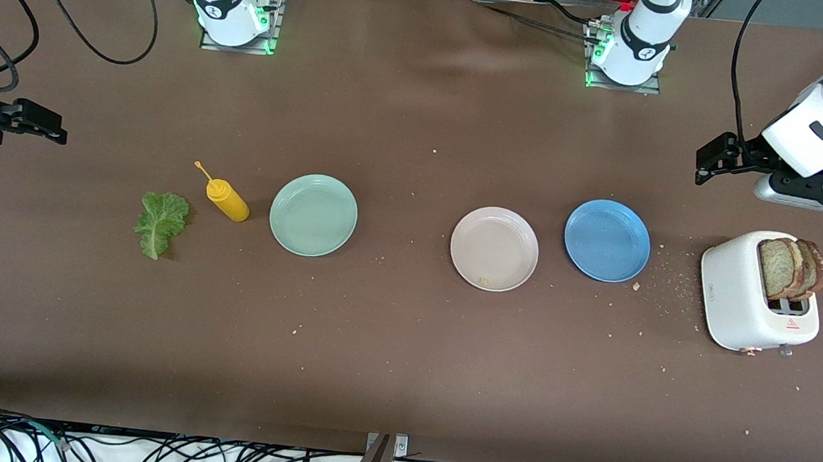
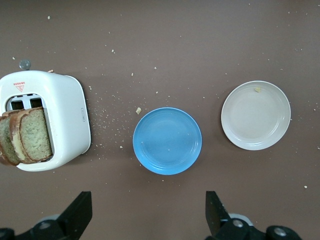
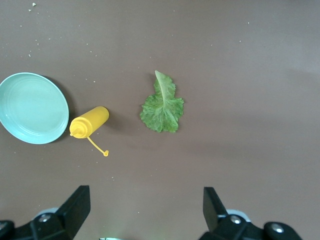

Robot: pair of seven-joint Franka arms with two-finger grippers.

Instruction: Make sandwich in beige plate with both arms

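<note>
Sandwich not yet built: parts spread apart on the brown worktop (image 1: 401, 362). Two bread slices (image 1: 790, 268) upright in the slots of a white toaster (image 1: 736, 301), sticking out of its top, at the left arm's end of the worktop. Lettuce leaf (image 1: 160, 222) flat on the worktop at the right arm's end, well apart from the bread.

Beige plate (image 1: 494, 248) near the middle of the worktop, bare except for a small crumb near its rim. Blue plate (image 1: 607, 240) just beside it, toward the toaster, not touching. Mint-green plate (image 1: 313, 214) well apart from the beige one, toward the right arm's end. Yellow squeeze bottle (image 1: 227, 198) on its side between the mint-green plate and the lettuce, near both, thin cap strap pointing away from the front camera. Scattered crumbs (image 1: 672, 281) between the blue plate and the toaster.

Left claw (image 1: 703, 166) up in the air over bare worktop close by the toaster, released, fingers (image 2: 80, 212) spread wide, nothing between them. From the left wrist: toaster, blue plate and beige plate all below.

Right claw (image 1: 52, 128) in the air over bare worktop at the right arm's end, released too, fingers (image 3: 75, 205) wide apart and holding nothing. From the right wrist: lettuce, bottle and part of the mint-green plate below.
</note>
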